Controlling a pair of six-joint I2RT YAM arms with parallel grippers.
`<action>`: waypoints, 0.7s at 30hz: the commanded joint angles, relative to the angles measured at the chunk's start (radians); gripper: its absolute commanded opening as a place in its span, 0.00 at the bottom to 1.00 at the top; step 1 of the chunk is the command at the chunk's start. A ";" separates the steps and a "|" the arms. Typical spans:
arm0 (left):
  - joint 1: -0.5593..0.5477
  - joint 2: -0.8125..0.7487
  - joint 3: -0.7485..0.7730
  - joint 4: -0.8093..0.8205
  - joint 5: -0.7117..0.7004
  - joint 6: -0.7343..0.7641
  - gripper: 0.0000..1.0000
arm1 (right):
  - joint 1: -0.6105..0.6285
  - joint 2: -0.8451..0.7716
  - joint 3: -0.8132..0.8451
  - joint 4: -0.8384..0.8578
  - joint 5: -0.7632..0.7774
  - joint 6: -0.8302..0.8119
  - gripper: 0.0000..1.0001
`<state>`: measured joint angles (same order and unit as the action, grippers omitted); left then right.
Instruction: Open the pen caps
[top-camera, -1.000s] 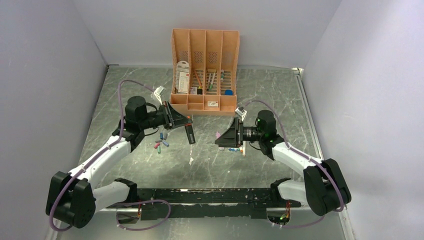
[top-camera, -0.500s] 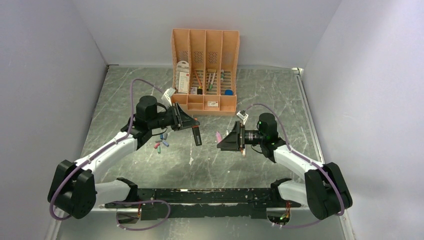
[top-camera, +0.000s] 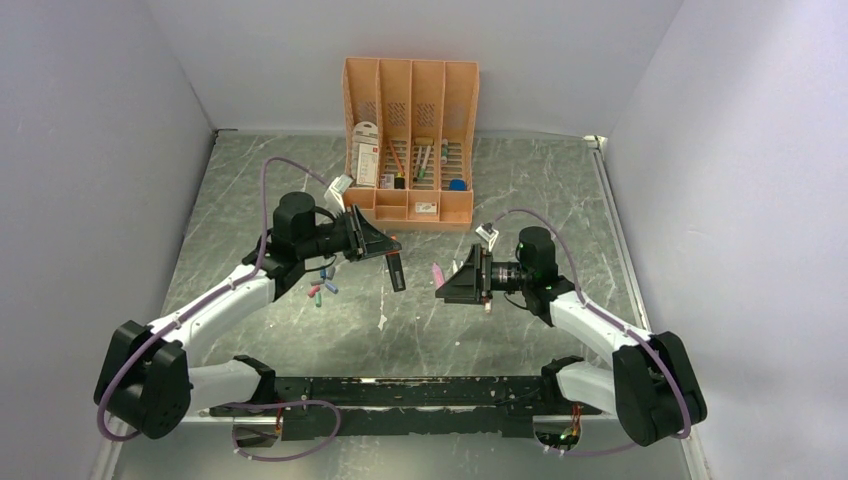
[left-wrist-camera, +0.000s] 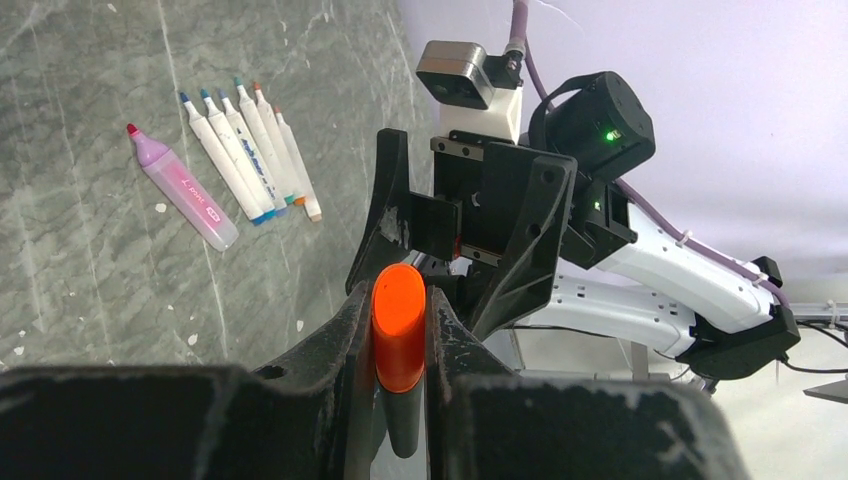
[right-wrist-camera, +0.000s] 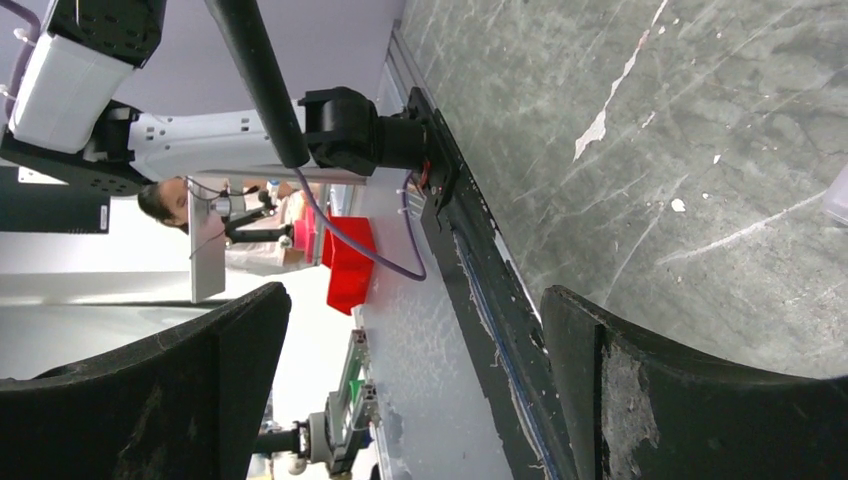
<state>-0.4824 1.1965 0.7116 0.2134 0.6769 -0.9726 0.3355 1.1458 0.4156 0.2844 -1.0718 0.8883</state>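
Orange pen cap (left-wrist-camera: 398, 330) sits clamped between the closed left fingers (left-wrist-camera: 335, 355), its dark barrel (top-camera: 396, 272) largely hidden beneath them; opposite, the right fingers (right-wrist-camera: 190, 395) spread wide, holding nothing.

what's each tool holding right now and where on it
The left tool grips a dark marker by its orange cap end, the body hanging free. The right tool is open and holds nothing.

Looking at a grey marbled tabletop (top-camera: 540, 190) bearing a peach desk organizer (top-camera: 410, 140) upright at its far middle. Carrying loose pen caps (top-camera: 322, 283), blue, pink and green, clustered left of centre. Also holding a pink highlighter (left-wrist-camera: 180, 187) lying uncapped just beside a touching row of slim white markers (left-wrist-camera: 248, 155), right of centre.
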 joint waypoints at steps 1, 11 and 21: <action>-0.013 -0.042 -0.009 0.041 0.009 -0.002 0.08 | -0.010 -0.014 0.040 -0.039 0.018 -0.027 0.97; -0.016 -0.098 -0.079 0.104 0.012 -0.041 0.08 | -0.014 -0.014 0.087 -0.020 0.003 0.017 0.86; -0.033 -0.176 -0.141 0.165 0.002 -0.094 0.08 | -0.013 -0.010 0.080 0.199 -0.036 0.191 0.80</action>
<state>-0.5026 1.0569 0.5903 0.3038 0.6769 -1.0378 0.3298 1.1374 0.4824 0.3622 -1.0813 0.9947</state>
